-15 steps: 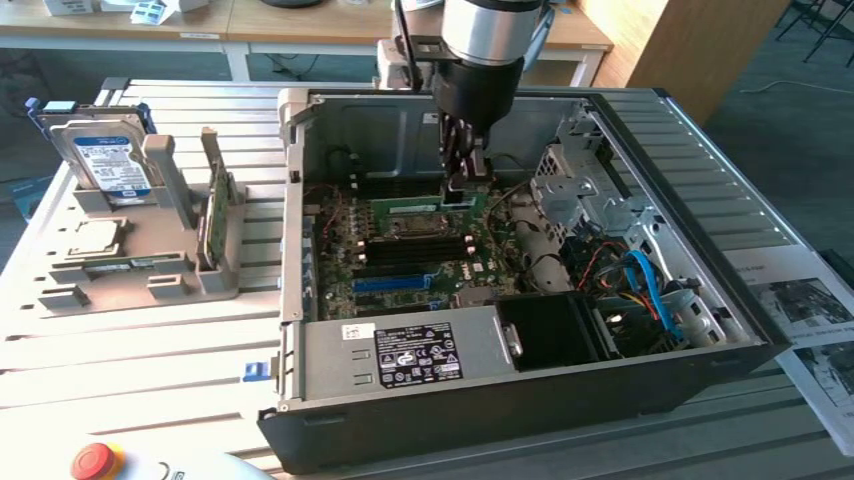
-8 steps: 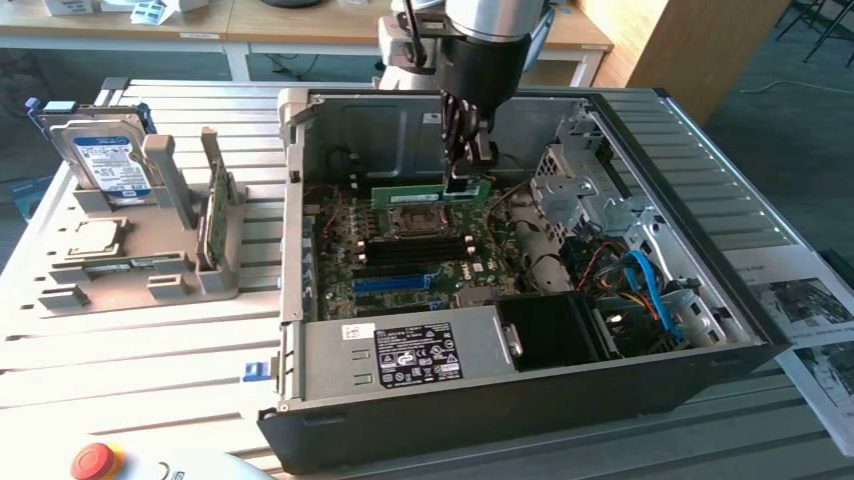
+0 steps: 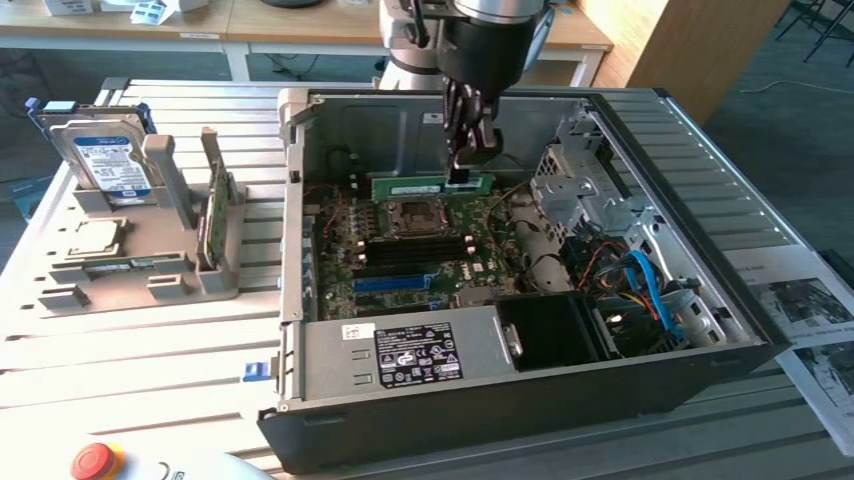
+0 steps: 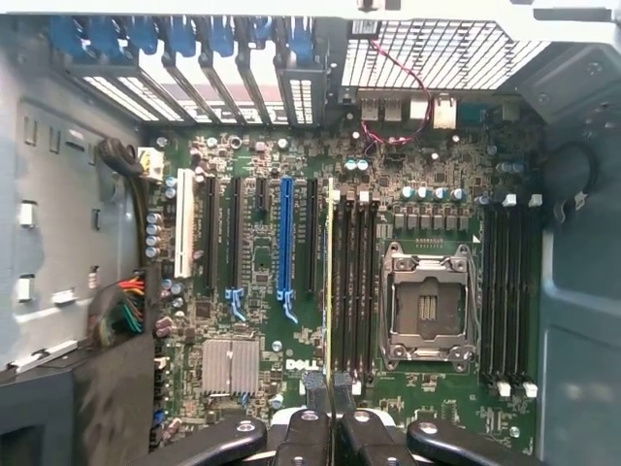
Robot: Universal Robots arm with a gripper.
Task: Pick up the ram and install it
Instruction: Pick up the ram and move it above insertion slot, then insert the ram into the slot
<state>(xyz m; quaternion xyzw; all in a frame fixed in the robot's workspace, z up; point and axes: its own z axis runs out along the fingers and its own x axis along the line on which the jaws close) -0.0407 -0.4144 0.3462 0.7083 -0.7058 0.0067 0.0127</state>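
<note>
Arm (image 3: 487,40) reaches straight down into the case (image 3: 441,420), gripper (image 3: 465,168) jaws clamped on the ram (image 3: 416,186), edge-down over the board (image 3: 400,265)

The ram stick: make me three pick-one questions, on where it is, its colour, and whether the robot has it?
1. Where is the ram? A on the grey rack; B inside the open computer case; C on the floor.
2. What colour is it? A red; B yellow; C green.
3. The jaws are: A shut on the ram; B wide open; C holding a cable.
Answers: B, it is over the motherboard; C, its board is green; A, the jaws pinch its top edge.
</note>
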